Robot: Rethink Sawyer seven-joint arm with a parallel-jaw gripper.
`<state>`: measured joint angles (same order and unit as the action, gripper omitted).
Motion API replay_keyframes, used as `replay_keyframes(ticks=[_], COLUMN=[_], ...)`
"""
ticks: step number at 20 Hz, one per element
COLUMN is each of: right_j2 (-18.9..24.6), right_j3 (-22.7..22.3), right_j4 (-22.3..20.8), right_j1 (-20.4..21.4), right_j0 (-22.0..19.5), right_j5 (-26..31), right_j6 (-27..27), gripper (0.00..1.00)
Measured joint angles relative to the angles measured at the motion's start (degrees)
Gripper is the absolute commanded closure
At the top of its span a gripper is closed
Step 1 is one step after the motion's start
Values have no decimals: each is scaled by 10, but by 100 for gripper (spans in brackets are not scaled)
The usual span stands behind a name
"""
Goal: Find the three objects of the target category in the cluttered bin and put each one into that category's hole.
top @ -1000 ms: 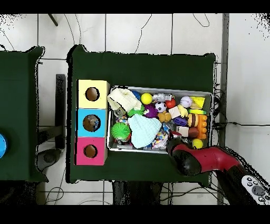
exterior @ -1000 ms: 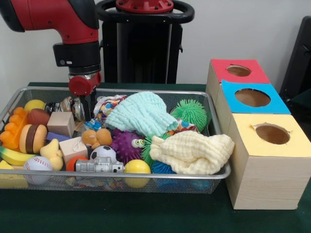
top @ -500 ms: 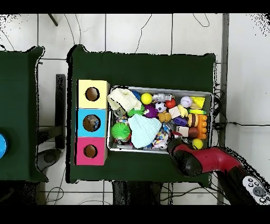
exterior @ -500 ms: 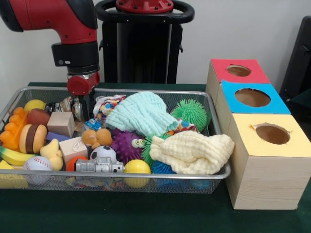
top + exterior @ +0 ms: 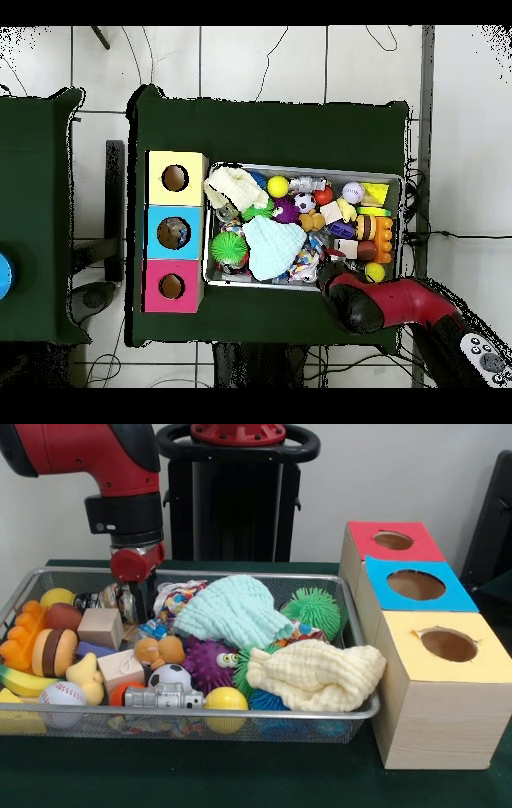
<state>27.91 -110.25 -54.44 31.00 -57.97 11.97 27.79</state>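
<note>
green table (image 5: 240,776) | wire bin (image 5: 352,714) (crammed) | gripper (image 5: 142,602) lowered inside, finger state unclear

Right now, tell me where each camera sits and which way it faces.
Front view: low, across the table, facing the mesh bin and three boxes; the red arm comes down with its pincer inside the bin's back left.
Overhead view: above, looking straight down; the arm enters from bottom right.
Shared: bin, boxes, pale green cloth.
</note>
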Motion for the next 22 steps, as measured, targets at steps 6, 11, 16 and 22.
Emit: replay_keyframes(ticks=[6, 11, 16, 22], right_j2=[6, 21, 48, 69], right_j3=[0, 0, 0, 0], right_j4=[0, 0, 0, -4], right_j1=[-8, -19, -36, -48], right_j0=[-7, -25, -56, -75], right_j5=[0, 0, 0, -1], right_j6=[0, 0, 0, 0], gripper=[0, 0, 0, 0])
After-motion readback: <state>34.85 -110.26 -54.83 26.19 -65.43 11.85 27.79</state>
